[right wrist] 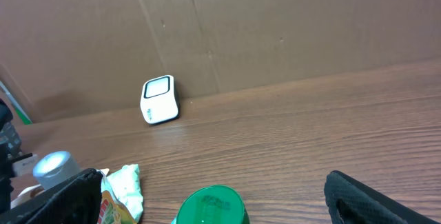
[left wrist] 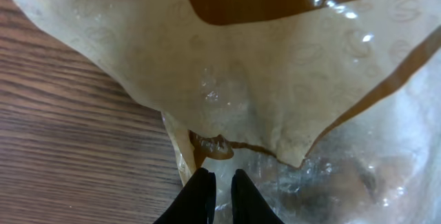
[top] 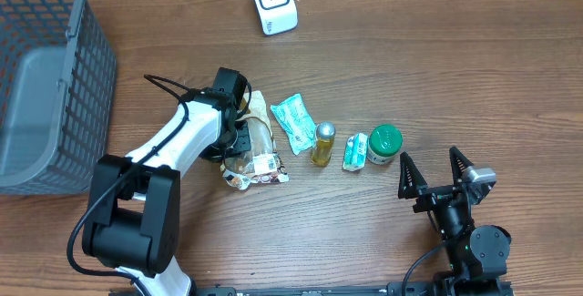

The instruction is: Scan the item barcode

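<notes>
The item under my left gripper [top: 235,139] is a clear plastic bag [top: 253,143] with tan and brown print, lying flat on the table left of centre. In the left wrist view the bag [left wrist: 275,65] fills most of the frame. My left gripper [left wrist: 219,174] has its black fingers nearly together, just above the bag, not pinching it. The white scanner [top: 273,3] stands at the back of the table and also shows as the scanner [right wrist: 159,100] against the cardboard wall. My right gripper [top: 435,173] is wide open at the front right, with nothing between its fingers.
A row lies right of the bag: a mint-green packet [top: 296,123], a yellow bottle with a silver cap [top: 322,143], a small green-and-white packet [top: 355,151] and a green-lidded jar [top: 384,143]. That jar [right wrist: 210,207] sits just ahead of my right gripper [right wrist: 210,179]. A grey basket [top: 46,77] stands at the far left.
</notes>
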